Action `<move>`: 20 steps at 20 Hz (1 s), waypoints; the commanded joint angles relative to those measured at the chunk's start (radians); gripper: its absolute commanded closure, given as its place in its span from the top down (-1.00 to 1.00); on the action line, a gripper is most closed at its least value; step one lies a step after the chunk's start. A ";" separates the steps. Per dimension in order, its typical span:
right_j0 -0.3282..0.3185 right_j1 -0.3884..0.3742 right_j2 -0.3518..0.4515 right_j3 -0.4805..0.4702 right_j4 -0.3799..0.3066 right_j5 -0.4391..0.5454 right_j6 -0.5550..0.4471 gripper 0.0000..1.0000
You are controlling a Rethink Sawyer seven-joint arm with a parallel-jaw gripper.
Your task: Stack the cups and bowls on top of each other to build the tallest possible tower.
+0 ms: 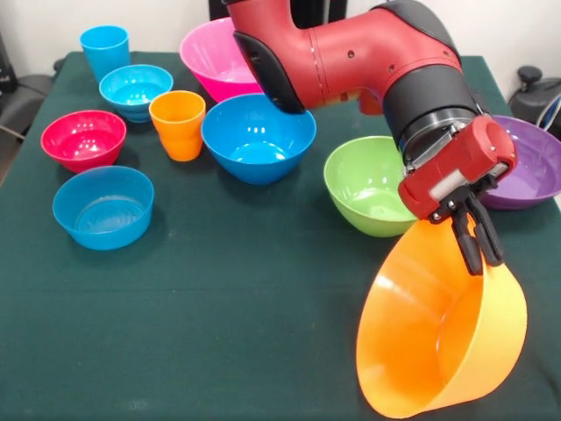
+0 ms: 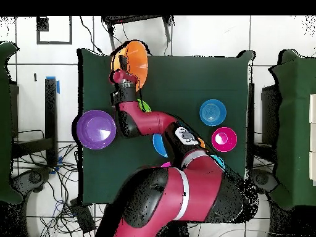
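Got my hand (image 1: pixel 478 237) pinched on the rim of the big orange bowl (image 1: pixel 438 338), which hangs tilted just under it, off the counter (image 1: pixel 245 307). Looks like I'm placing the tower's base, so next it needs setting down flat. Green bowl (image 1: pixel 372 184) sits right beside; overhead mostly hides it under my arm.

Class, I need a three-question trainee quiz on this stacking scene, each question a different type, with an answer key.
1. True or false: the gripper holds the large orange bowl tilted, by its rim.
2. Which bowl lies nearest the purple bowl? A) green bowl B) red bowl C) pink bowl
3. Fill in: the orange cup stands ____, not upside down.

Key: 1 true; 2 A; 3 upright.
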 commanded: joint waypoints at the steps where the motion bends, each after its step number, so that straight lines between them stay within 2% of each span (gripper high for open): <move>1: -0.041 0.106 0.038 0.052 -0.072 0.398 0.131 -1.00; 10: -0.111 0.103 0.107 0.046 -0.148 0.498 0.113 -1.00; 20: -0.217 0.146 0.203 0.018 -0.261 0.595 0.085 -1.00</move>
